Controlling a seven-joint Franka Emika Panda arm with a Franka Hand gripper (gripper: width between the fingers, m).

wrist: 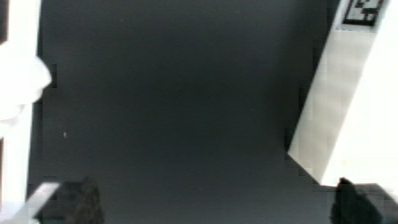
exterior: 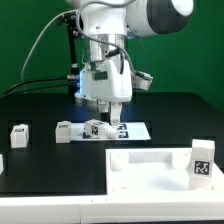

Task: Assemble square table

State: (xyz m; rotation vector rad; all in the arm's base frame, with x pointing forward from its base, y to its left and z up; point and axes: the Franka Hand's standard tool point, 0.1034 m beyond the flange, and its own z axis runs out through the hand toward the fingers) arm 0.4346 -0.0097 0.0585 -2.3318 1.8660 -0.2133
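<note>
The arm (exterior: 115, 30) hangs over the far middle of the black tabletop (exterior: 170, 112), with the gripper (exterior: 111, 115) pointing straight down. In the wrist view the fingers (wrist: 71, 205) stand wide apart. Only bare tabletop shows between them, and they clamp nothing.

The square panel (exterior: 150, 172) lies flat at the near edge of the tabletop, toward the exterior view's right, with its rim up. It is well apart from the fingers, on their near side. The upright leg (exterior: 202, 162) stands at the panel's end toward the exterior view's right, with its tag facing the camera. Whether it sits in a socket cannot be told.

Three more legs lie loose on the tabletop, in a row toward the exterior view's left of the gripper:
- The outer leg (exterior: 18, 135) is well apart from the fingers.
- The middle leg (exterior: 63, 131) lies between the other two.
- The inner leg (exterior: 93, 128) lies just beside the fingers.

None of the three is between the fingers.

The marker board (exterior: 132, 130) lies flat close under the gripper, reaching toward the exterior view's right. In the wrist view a tagged white surface (wrist: 338, 100) lies outside one fingertip, and a plain white shape (wrist: 18, 90) lies outside the other. Which part each belongs to cannot be told.
</note>
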